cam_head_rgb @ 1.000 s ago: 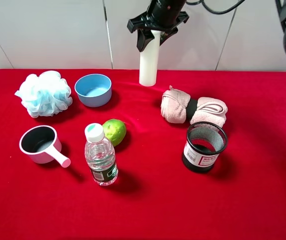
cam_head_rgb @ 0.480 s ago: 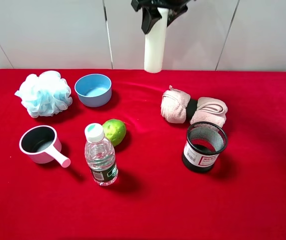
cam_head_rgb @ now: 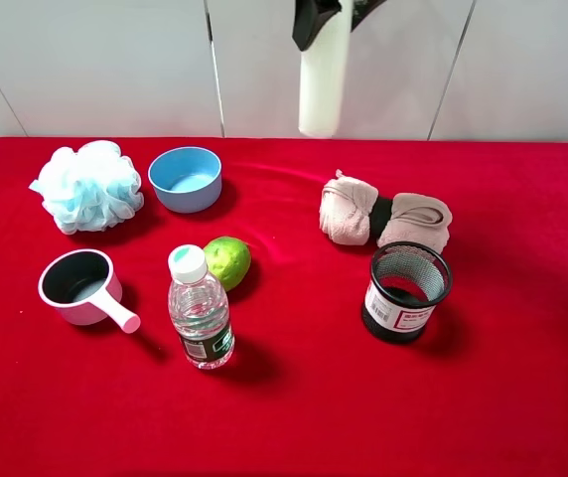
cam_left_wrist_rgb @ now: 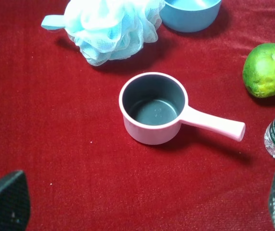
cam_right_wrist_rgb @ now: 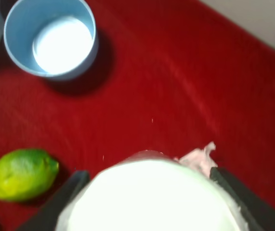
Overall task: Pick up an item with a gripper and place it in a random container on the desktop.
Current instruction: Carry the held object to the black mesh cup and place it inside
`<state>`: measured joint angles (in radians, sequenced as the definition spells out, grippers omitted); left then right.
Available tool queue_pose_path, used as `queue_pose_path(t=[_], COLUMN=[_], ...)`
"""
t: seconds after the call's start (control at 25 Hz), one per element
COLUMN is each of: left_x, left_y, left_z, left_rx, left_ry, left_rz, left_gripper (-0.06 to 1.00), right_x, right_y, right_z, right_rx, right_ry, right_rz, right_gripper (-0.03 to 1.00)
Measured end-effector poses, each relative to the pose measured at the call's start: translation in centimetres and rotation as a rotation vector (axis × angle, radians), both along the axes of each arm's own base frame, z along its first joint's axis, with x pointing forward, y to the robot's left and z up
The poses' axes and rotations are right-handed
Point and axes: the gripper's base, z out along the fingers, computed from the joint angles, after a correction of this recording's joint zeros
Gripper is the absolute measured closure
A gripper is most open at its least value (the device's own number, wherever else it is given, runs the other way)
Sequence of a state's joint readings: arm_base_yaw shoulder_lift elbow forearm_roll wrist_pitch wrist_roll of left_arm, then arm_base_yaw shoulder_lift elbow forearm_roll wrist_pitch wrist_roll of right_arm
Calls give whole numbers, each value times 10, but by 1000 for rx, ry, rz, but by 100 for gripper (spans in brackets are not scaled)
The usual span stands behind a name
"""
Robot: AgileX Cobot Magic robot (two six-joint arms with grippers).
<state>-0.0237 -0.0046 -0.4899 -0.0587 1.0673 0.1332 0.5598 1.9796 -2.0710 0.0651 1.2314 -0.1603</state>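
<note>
Exterior high view: the white cylinder (cam_head_rgb: 321, 84) hung in the air, above and behind the mesh cup (cam_head_rgb: 401, 301), well apart from it.
Right gripper (cam_head_rgb: 331, 20): pinched on the cylinder's top end, I think to carry it clear of the red table (cam_head_rgb: 294, 407).
Cylinder's long way: nearly straight up and down, loose end pointing down, good for dropping into the cup.
Left gripper (cam_left_wrist_rgb: 142, 211): spread wide, held nothing, well apart from the mesh cup.

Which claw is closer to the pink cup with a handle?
Left. The left gripper hovers near the pink handled cup; the right gripper is far off, high at the back.
</note>
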Motion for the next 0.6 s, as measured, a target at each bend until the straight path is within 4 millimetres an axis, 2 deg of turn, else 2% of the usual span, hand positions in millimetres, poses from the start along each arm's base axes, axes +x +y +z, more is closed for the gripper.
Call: queue_pose_path(t=[0.36,0.6], left_x=[0,0], left_y=[0,0], left_z=[0,0], left_rx=[0,0], left_ry=[0,0], left_rz=[0,0], left_gripper=[-5,-5], right_x=[-36,-61], right_y=[-23,-39], right_z=[16,19], right_rx=[-3,-7], right_ry=[22,44], right_rz=[-26,-51], right_gripper=[58,58])
